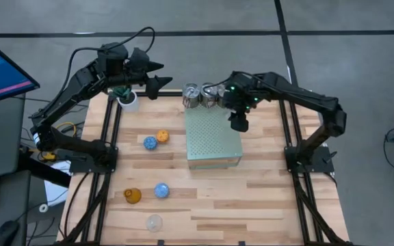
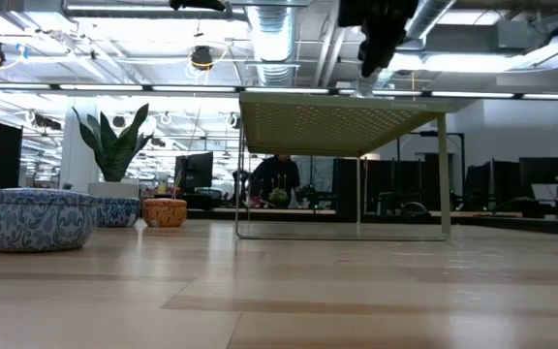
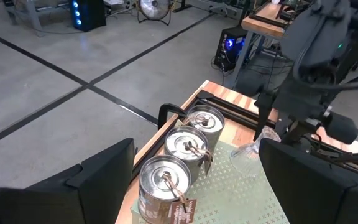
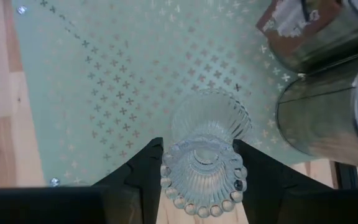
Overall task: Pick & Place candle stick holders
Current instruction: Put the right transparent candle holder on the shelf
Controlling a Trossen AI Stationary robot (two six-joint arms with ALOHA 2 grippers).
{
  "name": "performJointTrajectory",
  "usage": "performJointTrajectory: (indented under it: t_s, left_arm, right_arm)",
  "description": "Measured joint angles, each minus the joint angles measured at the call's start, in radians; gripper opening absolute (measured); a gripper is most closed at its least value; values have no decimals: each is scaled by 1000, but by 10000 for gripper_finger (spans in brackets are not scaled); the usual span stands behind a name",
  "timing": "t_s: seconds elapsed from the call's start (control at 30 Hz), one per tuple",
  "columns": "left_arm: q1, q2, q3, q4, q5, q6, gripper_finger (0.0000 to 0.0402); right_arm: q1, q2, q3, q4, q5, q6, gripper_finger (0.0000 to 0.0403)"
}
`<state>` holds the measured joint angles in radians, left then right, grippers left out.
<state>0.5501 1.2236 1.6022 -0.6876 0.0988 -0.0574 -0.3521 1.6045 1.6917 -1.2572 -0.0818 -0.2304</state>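
Right wrist view: clear holder (image 4: 204, 165) is clamped by right gripper (image 4: 199, 163) above block (image 4: 104, 74).
Left gripper (image 3: 191, 180): held wide open, empty.
Risk: silver cups (image 4: 328, 81) could be knocked, being close.

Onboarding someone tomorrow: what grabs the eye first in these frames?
The right gripper, shut on a clear glass holder above the pale-green perforated block at the table's far middle. Next, three shiny silver cups in a row along the block's far edge. Then the loose holders on the bare wood toward the left: two blue, an orange, an amber and another clear one; the left gripper waits open over the far-left corner.
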Motion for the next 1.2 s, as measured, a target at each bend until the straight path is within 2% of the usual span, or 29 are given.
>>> performJointTrajectory:
  t_s: [0.43,0.6,0.83,1.07,1.2]
  left_arm:
    - [0,0,0,1,0,0,346]
    - [0,0,0,1,0,0,346]
    - [0,0,0,1,0,0,346]
    - [0,0,0,1,0,0,346]
    - [0,0,0,1,0,0,346]
  right_arm:
    - [-51,21,0,-2,-3,-15,152]
    - [-52,21,0,-14,-23,-15,166]
    - [-52,21,0,-2,-25,-15,158]
    - [-52,21,0,14,-25,-15,182]
    - [-52,21,0,22,-25,-15,175]
